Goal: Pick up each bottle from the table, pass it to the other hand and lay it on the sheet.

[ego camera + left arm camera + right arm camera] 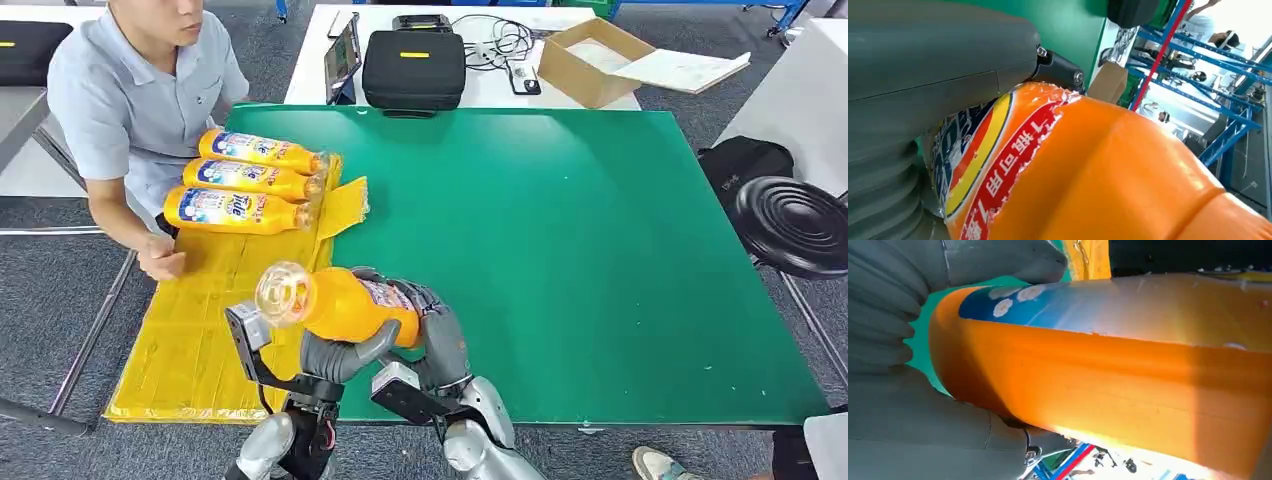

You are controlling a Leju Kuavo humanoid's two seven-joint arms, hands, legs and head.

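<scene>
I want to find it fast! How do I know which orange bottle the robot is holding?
Start at the big green table and go to its near edge beside the yellow sheet. There the left hand and right hand hold one orange bottle up in the air. The three other bottles lie in a row on the sheet.

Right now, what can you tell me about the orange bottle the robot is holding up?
The bottle is opaque orange plastic with a clear cap, with a label in blue, yellow and red bearing printed characters. It lies roughly on its side in the air above the near edge of the green table, beside the yellow sheet, its narrow end toward the camera. Both hands touch it: the left hand from below, the right hand around its far end.
</scene>
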